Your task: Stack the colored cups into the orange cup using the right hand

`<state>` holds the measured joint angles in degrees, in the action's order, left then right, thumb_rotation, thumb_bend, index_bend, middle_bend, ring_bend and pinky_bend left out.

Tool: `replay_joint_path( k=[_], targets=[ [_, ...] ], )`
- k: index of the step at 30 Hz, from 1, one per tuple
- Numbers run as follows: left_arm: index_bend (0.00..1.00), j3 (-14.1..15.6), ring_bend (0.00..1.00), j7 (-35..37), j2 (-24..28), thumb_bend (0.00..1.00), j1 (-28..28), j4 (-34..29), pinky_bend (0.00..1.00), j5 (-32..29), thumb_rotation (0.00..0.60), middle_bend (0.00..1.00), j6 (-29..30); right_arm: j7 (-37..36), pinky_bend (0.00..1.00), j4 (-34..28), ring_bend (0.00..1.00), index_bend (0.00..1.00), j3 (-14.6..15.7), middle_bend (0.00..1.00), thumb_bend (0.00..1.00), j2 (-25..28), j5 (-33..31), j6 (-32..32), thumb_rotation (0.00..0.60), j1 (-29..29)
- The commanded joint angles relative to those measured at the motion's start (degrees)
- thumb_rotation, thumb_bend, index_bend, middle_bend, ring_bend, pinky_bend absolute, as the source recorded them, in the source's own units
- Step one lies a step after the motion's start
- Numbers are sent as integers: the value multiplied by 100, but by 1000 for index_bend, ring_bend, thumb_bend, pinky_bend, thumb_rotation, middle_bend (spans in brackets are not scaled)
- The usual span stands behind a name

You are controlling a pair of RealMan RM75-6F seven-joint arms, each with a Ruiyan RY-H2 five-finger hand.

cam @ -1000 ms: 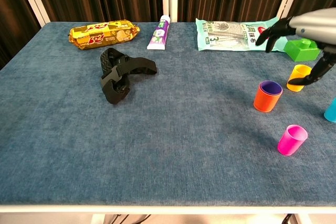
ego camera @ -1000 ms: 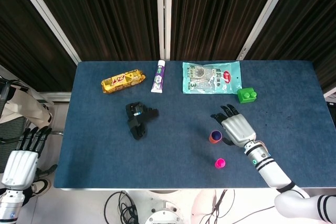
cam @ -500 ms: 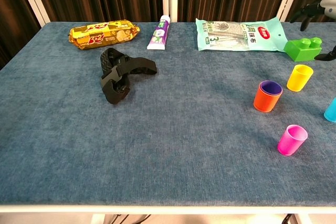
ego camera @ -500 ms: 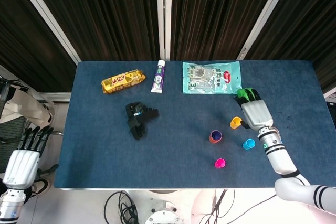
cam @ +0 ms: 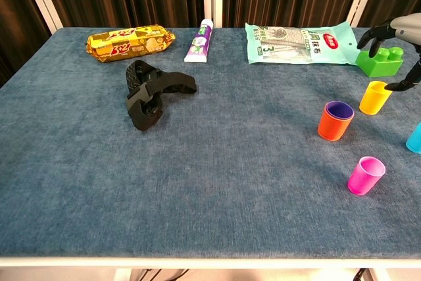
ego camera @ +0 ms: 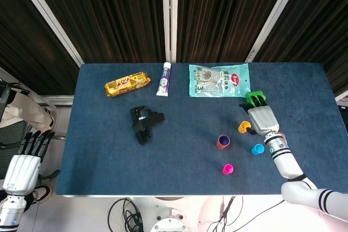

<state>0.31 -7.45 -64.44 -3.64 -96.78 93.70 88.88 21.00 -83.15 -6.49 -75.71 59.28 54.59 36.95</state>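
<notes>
Right hand (ego camera: pixel 262 119) hovers above the table (ego camera: pixel 109 156), a cup (ego camera: pixel 244 127) just at its left edge and a block (ego camera: pixel 253 98) under its fingertips. Another cup (ego camera: pixel 223 142) sits further left; two cups (ego camera: pixel 257 149) (ego camera: pixel 228 169) lie nearer the robot.

Looks like a robot lab or data-collection studio, not a home. Long rectangular table covered in dark blue felt-like cloth (cam: pixel 210 182) stands against floor-to-ceiling dark pleated curtains (ego camera: pixel 119 14) split by slanted white metal frame bars (ego camera: pixel 49 17), a staged backdrop. Loose bundle of black cables (ego camera: pixel 128 210) lies on the pale floor under the table's near edge. Props are a mixed test set laid out apart from each other: yellow snack packet (cam: pixel 129 41), white-and-purple tube (cam: pixel 199 42), pale green printed pouch (cam: pixel 299 43), green plastic building brick (cam: pixel 380 61), black jointed plastic gadget (cam: pixel 150 91), possibly a folding holder.
</notes>
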Motion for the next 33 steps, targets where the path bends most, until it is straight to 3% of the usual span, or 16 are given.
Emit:
replay_joint_path(
  k=[1,9,16,33],
  targets=[
    [30,-2,0,1,-2,0,-4,1,0,6,600,46,1,-34,0,-107,0,210,4,264,150,71,75,44,600,-38],
    [30,13,0,-16,-17,0,0,7,0,4,600,46,-11,214,0,-499,0,211,155,266,135,331,25,-152,600,-30],
    [30,16,0,-11,-15,0,21,0,0,17,600,45,30,590,0,-421,0,240,186,273,130,185,-244,-129,600,21],
    [30,13,0,57,-39,0,26,70,0,-24,600,46,13,862,0,45,78,437,186,427,228,-358,-377,163,600,-21]
  ],
)
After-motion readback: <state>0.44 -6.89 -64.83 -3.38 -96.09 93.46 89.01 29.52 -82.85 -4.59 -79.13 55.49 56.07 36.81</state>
